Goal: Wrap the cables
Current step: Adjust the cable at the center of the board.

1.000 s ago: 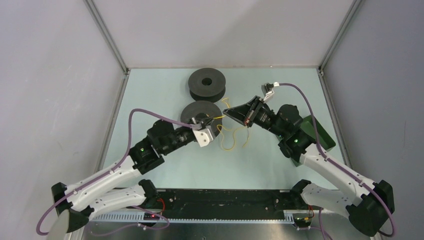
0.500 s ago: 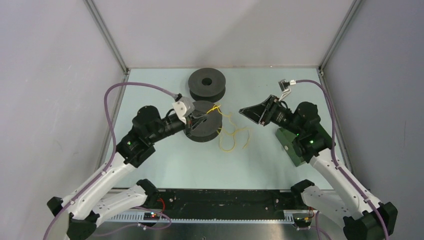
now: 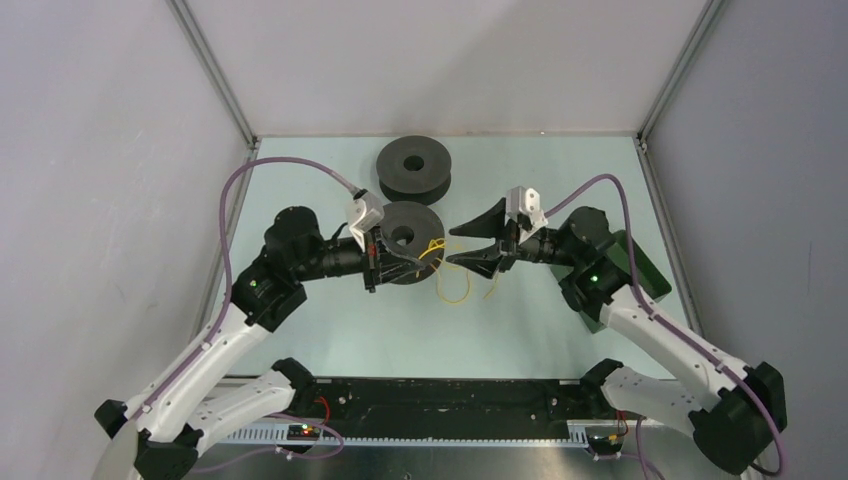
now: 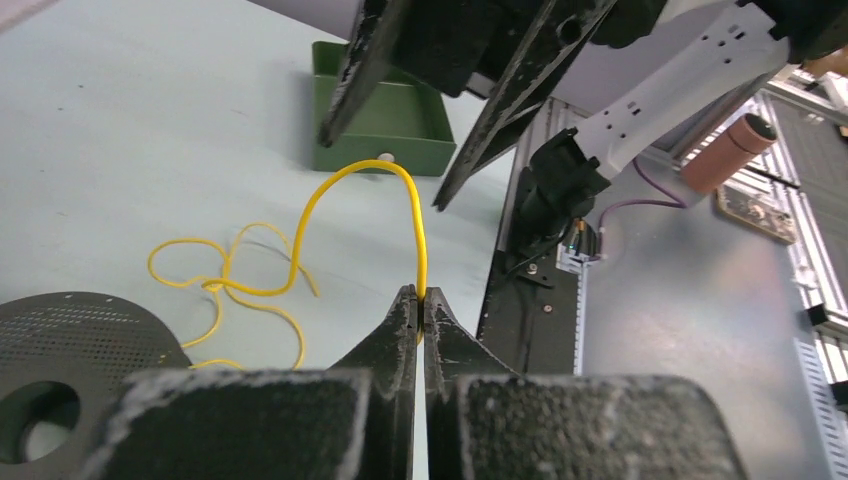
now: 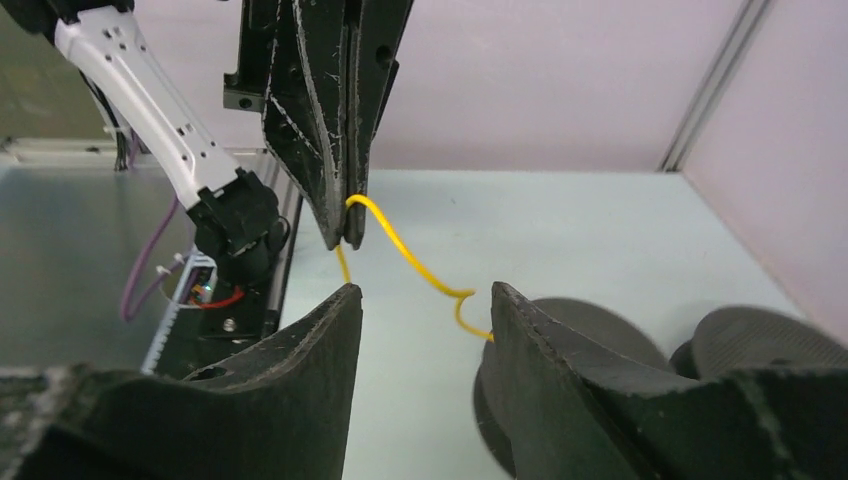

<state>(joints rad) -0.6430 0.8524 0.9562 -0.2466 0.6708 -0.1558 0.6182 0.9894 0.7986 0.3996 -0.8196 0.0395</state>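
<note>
**spoolnoob:** So where's this at? Looks mid-wrap to me.

**yamfan:** Yeah, I'd call it a hand-off of the yellow cable (image 4: pixel 421 250) by the near spool (image 3: pixel 420 222). The left fingers (image 4: pixel 420 298) are pinched shut right on the cable. They're holding a loop of it up off the desk (image 3: pixel 330 320), just beside the spool on the side facing the right arm. The rest lies in a loose tangle on the desk next to the spool.

**spoolnoob:** And the right fingers (image 5: pixel 423 292)?

**yamfan:** Half open with nothing in them, mouth facing the raised loop just past the left pinch. Next move, I'd guess, is to ease in until the cable sits between them and close, then the left lets go. It's a thin cable, so the aim has to be dead-on. No red cable on the desk, btw.
</note>
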